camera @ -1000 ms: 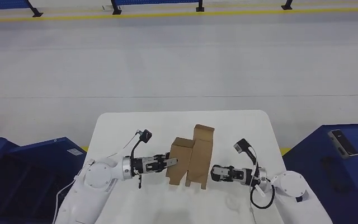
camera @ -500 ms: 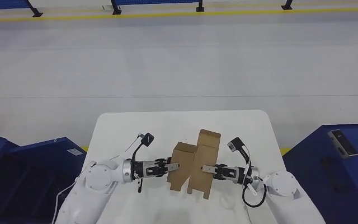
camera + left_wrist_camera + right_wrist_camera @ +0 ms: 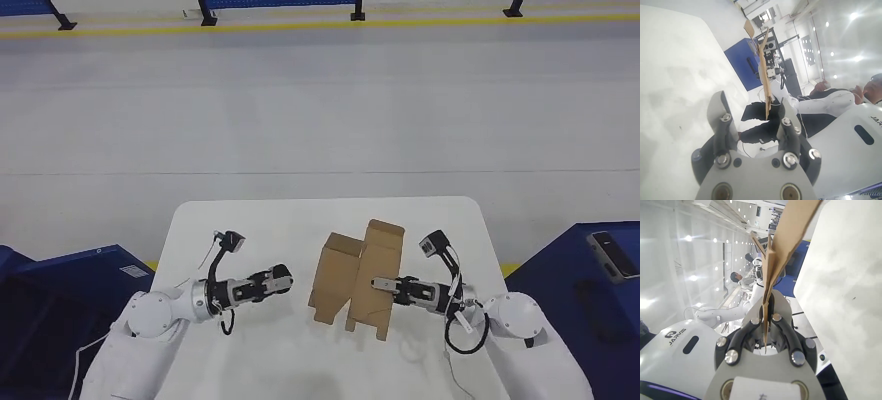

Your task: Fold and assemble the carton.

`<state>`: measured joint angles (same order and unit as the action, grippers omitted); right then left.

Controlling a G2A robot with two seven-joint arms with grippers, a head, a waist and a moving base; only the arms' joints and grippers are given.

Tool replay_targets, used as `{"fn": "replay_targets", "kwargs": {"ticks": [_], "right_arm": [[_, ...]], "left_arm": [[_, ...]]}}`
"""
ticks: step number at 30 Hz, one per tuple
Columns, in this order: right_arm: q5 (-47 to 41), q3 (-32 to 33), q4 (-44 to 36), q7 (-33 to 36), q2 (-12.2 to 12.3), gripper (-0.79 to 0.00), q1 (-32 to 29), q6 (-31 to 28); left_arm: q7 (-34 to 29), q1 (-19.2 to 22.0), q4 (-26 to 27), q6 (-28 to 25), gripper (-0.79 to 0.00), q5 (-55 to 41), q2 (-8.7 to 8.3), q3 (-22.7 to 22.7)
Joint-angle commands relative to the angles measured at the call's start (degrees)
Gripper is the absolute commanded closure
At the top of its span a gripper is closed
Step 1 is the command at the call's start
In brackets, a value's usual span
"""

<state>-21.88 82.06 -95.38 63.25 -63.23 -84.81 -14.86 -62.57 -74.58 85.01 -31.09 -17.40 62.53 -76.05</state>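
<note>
At the near side of the desk (image 3: 250, 225), the right claw (image 3: 767, 306) is clamping one edge of the carton (image 3: 352, 278) and seems to be holding it tilted and off the surface. The left claw (image 3: 752, 98) is hanging beside it, jaws apart, gripping nothing, with a clear gap to the cardboard. Farther out, the carton panels are lying flat together with the end flaps sticking out. My read: the step in hand is opening the flat sleeve. The next move is calling for the left claw to take the free edge and pull the panels square.
</note>
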Motion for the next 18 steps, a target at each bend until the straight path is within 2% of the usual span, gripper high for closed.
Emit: {"fn": "replay_targets", "kwargs": {"ticks": [1,5,11,13,14,16,18], "right_arm": [[0.0,0.0,0.0,0.0,0.0,0.0,0.0,0.0],[0.0,0.0,0.0,0.0,0.0,0.0,0.0,0.0],[0.0,0.0,0.0,0.0,0.0,0.0,0.0,0.0],[13.6,2.5,-2.9,-5.2,0.6,0.0,0.6,-4.0],[14.6,3.0,-4.6,-5.9,0.6,0.0,0.5,-5.6],[11.3,4.3,-7.4,-3.5,0.9,0.0,1.2,-7.8],[11.8,6.1,-10.5,-1.2,1.3,0.0,2.9,-8.9]], "left_arm": [[1.3,0.1,-1.3,0.6,-0.785,-0.3,-0.14,-0.9],[4.9,2.1,-4.2,1.3,-0.785,-0.7,0.08,-0.6],[4.9,2.1,-4.2,1.3,-0.785,-0.7,0.08,-0.6],[4.9,2.1,-4.2,1.3,-0.785,-0.7,0.08,-0.6],[4.9,2.1,-4.2,1.3,-0.785,-0.7,0.08,-0.6],[4.9,2.1,-4.2,1.3,-0.785,-0.7,0.08,-0.6],[4.9,2.1,-4.2,1.3,-0.785,-0.7,0.08,-0.6]]}}
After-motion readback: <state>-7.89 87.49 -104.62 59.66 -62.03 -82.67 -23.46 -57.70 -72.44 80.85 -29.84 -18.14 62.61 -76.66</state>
